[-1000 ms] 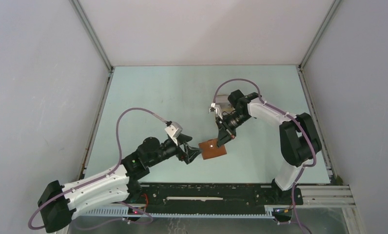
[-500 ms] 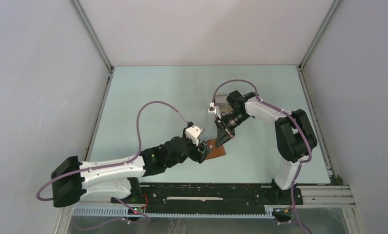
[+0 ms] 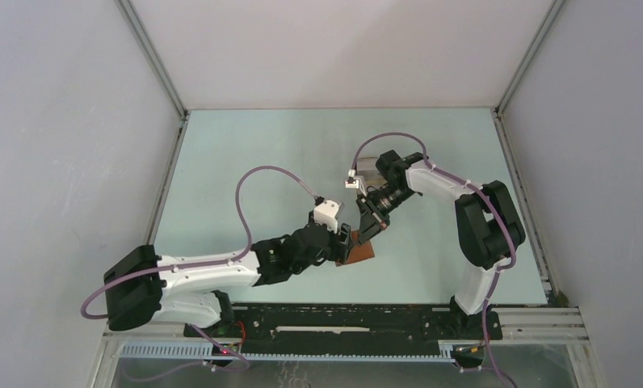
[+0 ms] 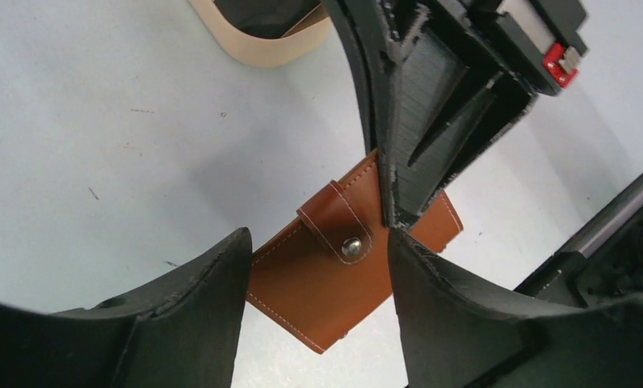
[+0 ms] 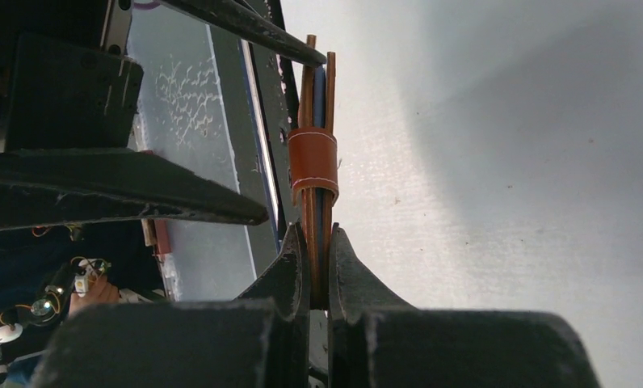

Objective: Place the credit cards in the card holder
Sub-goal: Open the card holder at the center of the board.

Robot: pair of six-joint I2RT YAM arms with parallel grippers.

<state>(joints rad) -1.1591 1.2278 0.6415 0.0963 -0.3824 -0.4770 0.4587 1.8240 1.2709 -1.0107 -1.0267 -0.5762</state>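
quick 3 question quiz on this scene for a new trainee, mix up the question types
1. True or false: the right tool is shut on the card holder.
2. The holder's strap is: A) snapped down on its stud, B) hanging loose, C) missing.
3. Fill in: the left tool has its jaws ____, one finger on each side of the holder.
Key: 1 true; 2 A; 3 open.

Reddish-brown card holder (image 4: 318,287), strap snapped shut, tilted on edge.
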